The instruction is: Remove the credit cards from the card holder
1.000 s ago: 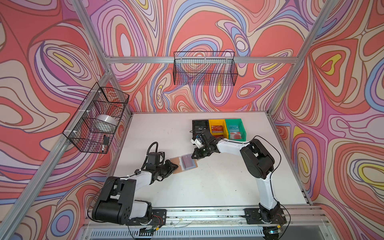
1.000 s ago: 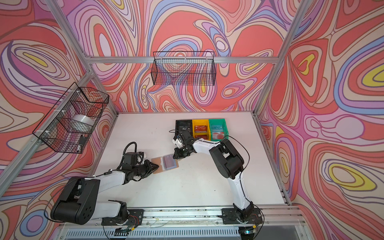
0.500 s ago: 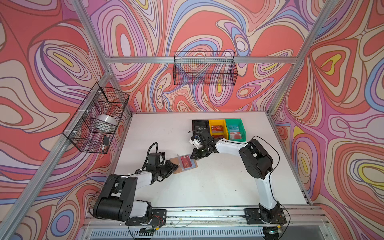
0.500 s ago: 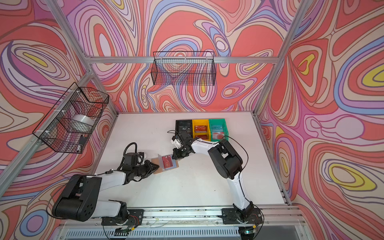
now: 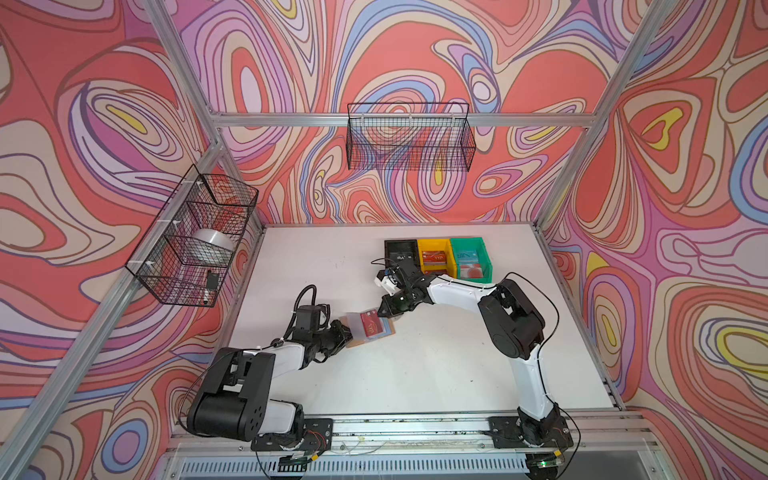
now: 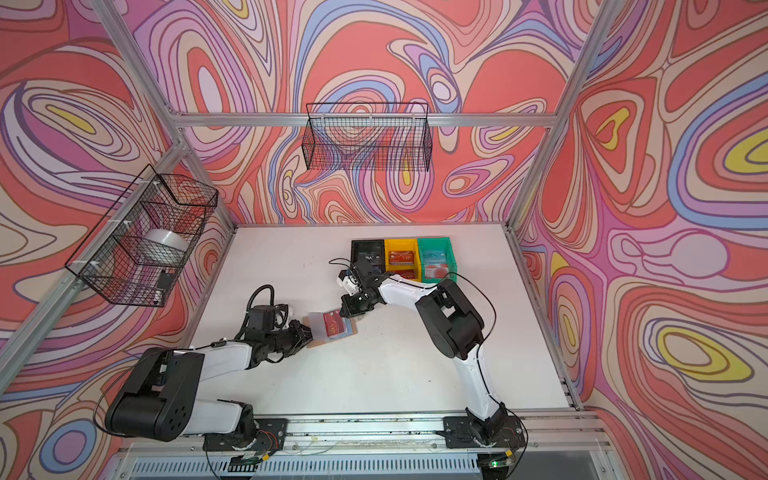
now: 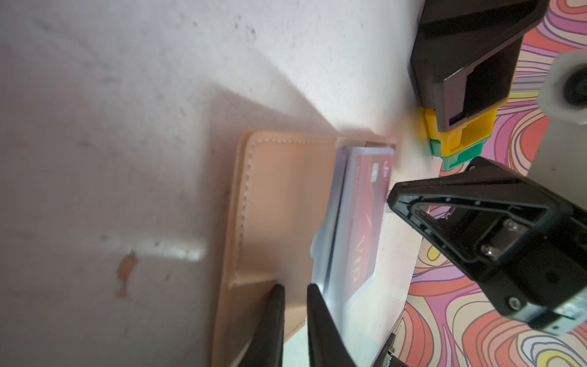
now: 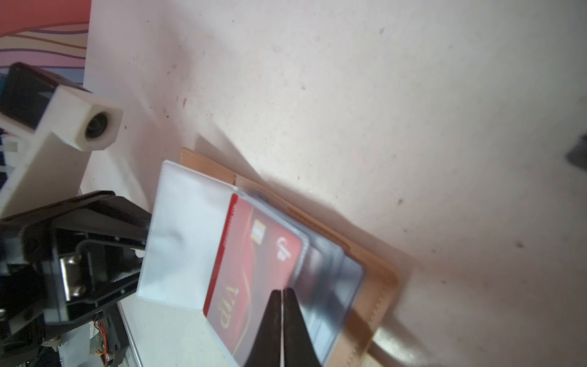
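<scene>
Both top views look down steeply from high front over whole table [image 5: 415, 374]; wrist cams sit close, facing each other across card holder [image 7: 279, 206].

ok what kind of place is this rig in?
Probably a robot test cell, not a real workplace: aluminium frame around a white table, swirl-printed walls, two arms mounted on a front rail.

Matt leather-look card holder [image 7: 279, 206], glossy credit card [image 8: 247, 273]
</scene>
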Robot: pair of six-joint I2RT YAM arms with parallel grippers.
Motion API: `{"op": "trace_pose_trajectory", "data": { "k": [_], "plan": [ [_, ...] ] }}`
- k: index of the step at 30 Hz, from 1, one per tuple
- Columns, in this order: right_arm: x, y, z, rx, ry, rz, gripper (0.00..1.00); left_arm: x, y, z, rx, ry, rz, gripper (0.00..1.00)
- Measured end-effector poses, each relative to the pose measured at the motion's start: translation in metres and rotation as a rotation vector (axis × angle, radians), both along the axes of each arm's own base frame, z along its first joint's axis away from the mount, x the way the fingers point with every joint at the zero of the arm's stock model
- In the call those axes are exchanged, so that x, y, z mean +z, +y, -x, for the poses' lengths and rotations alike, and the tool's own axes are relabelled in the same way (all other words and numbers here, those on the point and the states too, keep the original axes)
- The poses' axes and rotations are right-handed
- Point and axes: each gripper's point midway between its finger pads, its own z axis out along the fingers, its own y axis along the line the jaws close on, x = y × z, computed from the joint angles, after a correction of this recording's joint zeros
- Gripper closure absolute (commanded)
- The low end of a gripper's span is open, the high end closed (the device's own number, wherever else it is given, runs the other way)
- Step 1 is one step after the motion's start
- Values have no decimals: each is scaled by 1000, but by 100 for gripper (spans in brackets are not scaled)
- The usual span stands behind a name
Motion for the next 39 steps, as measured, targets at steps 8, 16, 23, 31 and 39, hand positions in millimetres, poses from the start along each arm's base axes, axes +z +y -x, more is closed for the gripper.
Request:
{"op": "trace_pose_trajectory", "data": {
  "k": [8,16,23,31,39],
  "plan": [
    [6,11,8,31,-6,-3,92,1,1,1,-7,-3,-3,82],
    [3,14,12,45,12,-16,93,22,12,7,11,-26,-23,82],
    [-5,17,17,55,33,-12,93,71,24,4,34,-132,-87,79],
    [-11,11,14,35,17,31,93,80,19,5,46,-148,-31,85],
    [-14,0,6,7,-2,75,94,49,9,-7,45,-61,46,84]
  ]
}}
